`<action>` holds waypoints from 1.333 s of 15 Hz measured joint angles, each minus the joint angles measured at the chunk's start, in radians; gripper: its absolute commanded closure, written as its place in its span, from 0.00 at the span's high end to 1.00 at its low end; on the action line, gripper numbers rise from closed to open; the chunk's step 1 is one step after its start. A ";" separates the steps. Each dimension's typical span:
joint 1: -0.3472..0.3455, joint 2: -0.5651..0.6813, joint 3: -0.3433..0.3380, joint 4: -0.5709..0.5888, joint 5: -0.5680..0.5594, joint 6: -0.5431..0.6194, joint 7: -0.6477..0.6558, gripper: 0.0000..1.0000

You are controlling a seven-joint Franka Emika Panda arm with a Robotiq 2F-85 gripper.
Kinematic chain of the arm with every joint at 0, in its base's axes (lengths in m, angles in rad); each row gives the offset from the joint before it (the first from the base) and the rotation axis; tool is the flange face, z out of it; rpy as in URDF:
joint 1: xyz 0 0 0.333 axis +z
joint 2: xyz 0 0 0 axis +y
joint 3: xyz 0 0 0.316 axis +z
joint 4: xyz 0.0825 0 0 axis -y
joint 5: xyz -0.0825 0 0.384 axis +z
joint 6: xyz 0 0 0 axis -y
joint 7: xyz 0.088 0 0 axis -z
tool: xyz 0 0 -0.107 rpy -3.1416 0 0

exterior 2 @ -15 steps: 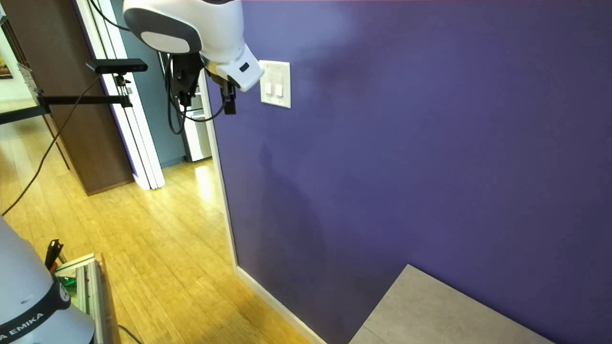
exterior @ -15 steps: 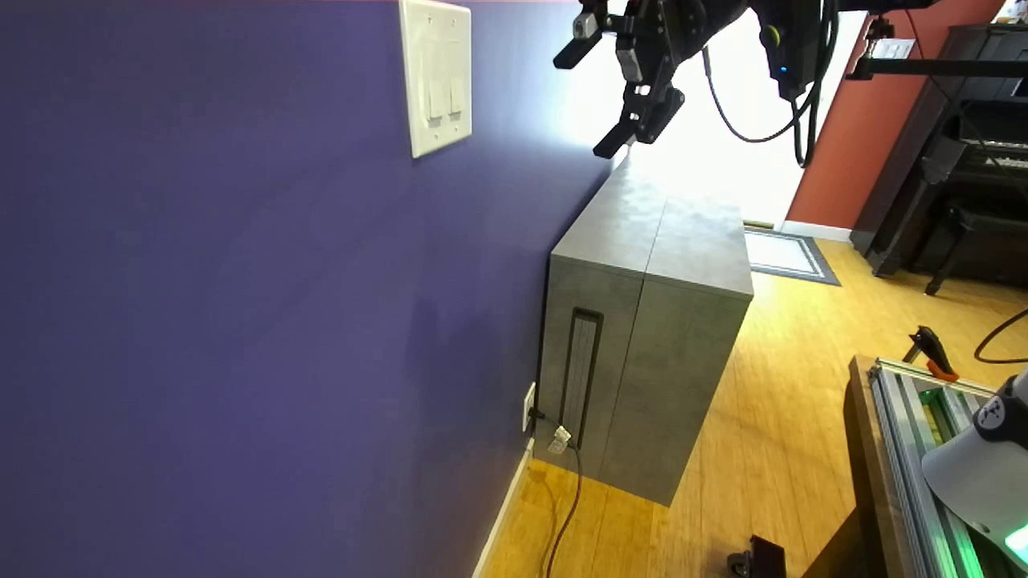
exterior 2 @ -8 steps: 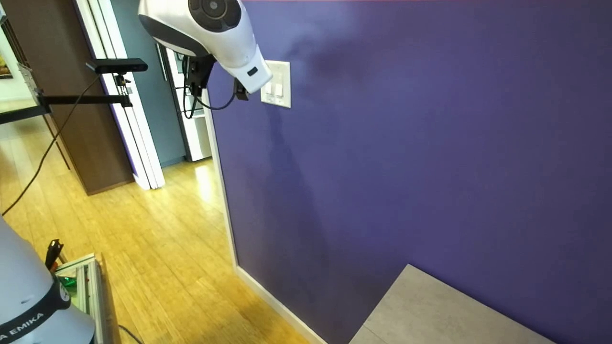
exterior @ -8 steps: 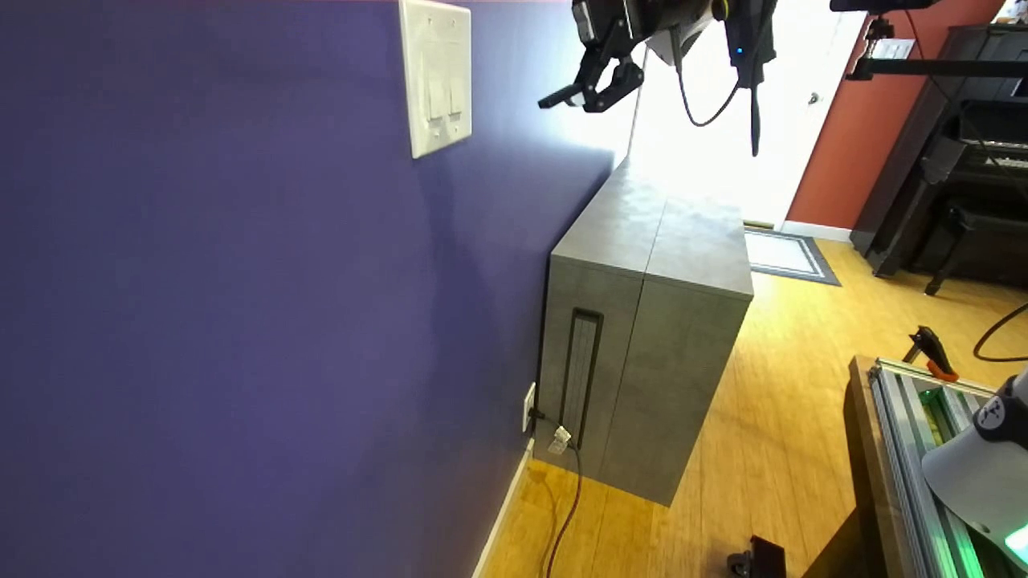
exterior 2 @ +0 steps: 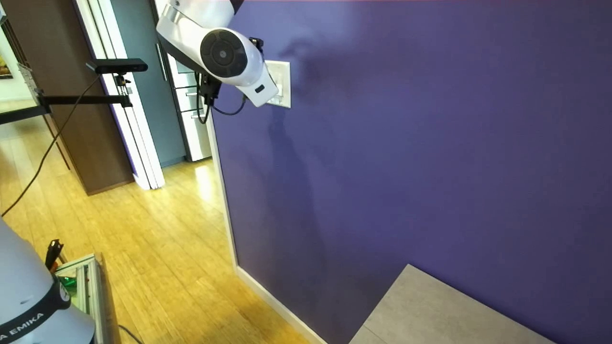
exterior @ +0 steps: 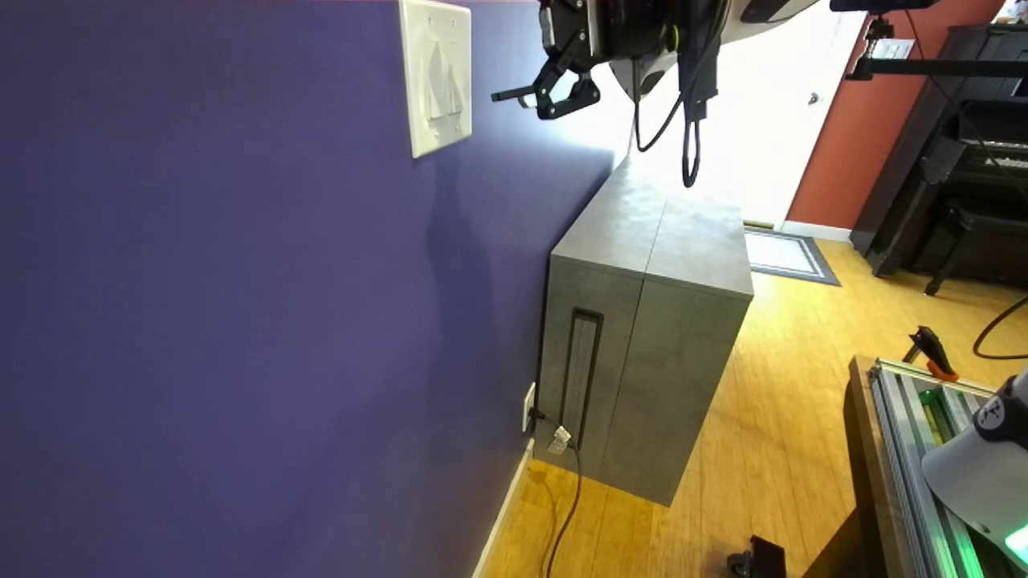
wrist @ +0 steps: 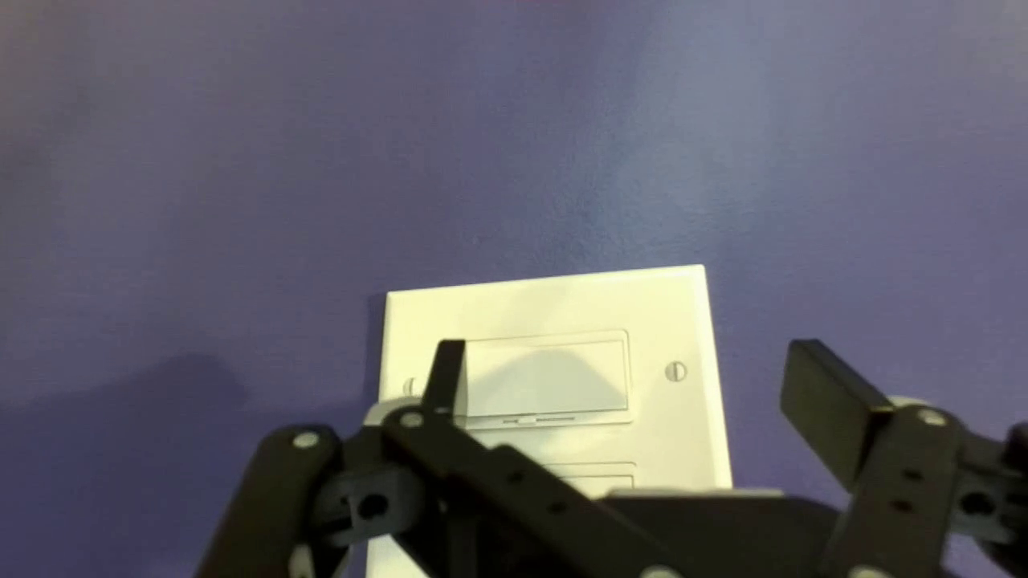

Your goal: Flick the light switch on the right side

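Observation:
The white upright wall plate (exterior: 446, 24) with two toggles is on the purple wall. Its right-hand toggle, the light switch (exterior: 455, 87), also shows in an exterior view (exterior 2: 279, 90), where my hand covers the left-hand toggle. In the wrist view the plate (wrist: 683, 305) appears turned sideways: the left-hand rocker (wrist: 546, 377) is uppermost, and the right-hand switch (wrist: 598, 485) below it is mostly hidden by my finger. My gripper (wrist: 628, 347) is open and empty, fingers spread one above the other. Its lower finger (exterior: 514, 95) points at the plate, apart from it.
A grey cabinet (exterior: 610, 241) stands against the wall, right of and below the plate. A wall outlet (exterior: 528, 405) with a plugged cable is low down. A camera on a bar (exterior 2: 117, 66) stands beside the arm. Cables (exterior 2: 205, 107) hang from my wrist.
My hand has moved closer to the plate and turned, so the fingers now spread vertically. In an exterior view the hand has come to cover the plate's left part. The gripper has stayed open.

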 measured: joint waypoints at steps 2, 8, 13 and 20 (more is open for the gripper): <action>-0.010 0.019 0.006 0.000 0.058 -0.036 -0.064 1.00; -0.038 0.068 0.010 0.000 0.148 -0.146 -0.237 1.00; -0.052 0.101 0.010 0.000 0.200 -0.197 -0.358 1.00; -0.053 0.117 0.013 0.003 0.245 -0.234 -0.436 1.00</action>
